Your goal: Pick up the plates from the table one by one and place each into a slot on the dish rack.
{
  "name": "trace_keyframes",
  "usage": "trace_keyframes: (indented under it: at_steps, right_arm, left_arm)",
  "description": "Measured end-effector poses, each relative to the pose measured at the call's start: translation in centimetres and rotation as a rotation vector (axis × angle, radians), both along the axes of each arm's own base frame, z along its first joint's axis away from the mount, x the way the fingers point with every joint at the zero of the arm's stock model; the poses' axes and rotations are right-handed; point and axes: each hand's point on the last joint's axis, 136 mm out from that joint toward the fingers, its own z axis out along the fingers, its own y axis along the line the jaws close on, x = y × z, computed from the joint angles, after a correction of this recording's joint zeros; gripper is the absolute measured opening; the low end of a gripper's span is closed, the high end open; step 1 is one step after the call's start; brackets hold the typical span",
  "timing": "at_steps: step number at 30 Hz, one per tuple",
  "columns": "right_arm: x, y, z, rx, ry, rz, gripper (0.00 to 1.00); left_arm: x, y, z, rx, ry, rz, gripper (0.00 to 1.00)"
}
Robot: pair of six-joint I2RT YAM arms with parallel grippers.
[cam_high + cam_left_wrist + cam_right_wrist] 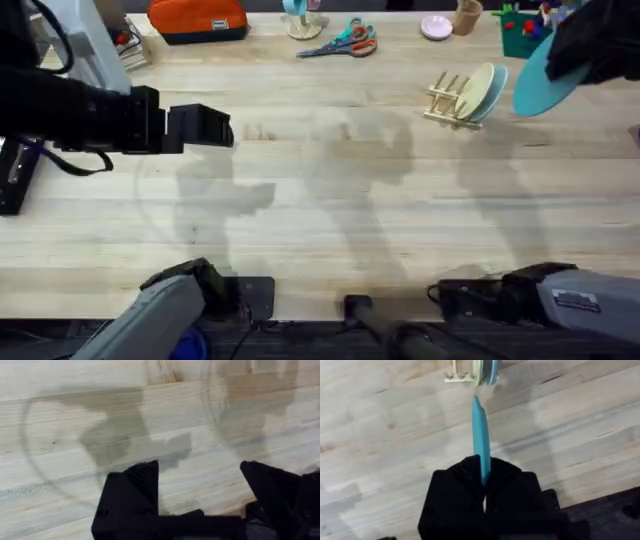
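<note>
Plates: two slotted in dish rack [452, 101]; teal plate [545, 75] pinched by right gripper [483, 482] beside rack, unplaced; left gripper [200, 495] agape, empty.

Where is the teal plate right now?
In the overhead view the teal plate is held off the table in the right gripper, at the far right, just right of the dish rack.

Wooden table [330, 220]: dish rack [452, 100], scissors [345, 42].
</note>
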Motion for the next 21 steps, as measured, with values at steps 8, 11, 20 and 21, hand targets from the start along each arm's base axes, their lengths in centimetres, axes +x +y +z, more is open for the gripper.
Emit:
trace_keyframes:
  at_steps: [8, 11, 20, 21]
  right_arm:
    - [2.7, 0.0, -0.4, -0.046, -0.025, 0.024, 0.030]
    - [3.4, 0.1, 0.0, -0.050, -0.057, 0.041, 0.030]
    - [5.7, 0.3, -0.9, -0.075, -0.055, 0.084, 0.031]
    - [6.0, 0.4, -1.2, -0.077, -0.045, 0.087, 0.032]
  left_arm:
    - [0.0, 0.0, 0.0, 0.000, 0.000, 0.000, 0.995]
    - [0.0, 0.0, 0.0, 0.000, 0.000, 0.000, 0.995]
    - [0.0, 0.0, 0.0, 0.000, 0.000, 0.000, 0.994]
    - [0.0, 0.0, 0.0, 0.000, 0.000, 0.000, 0.994]
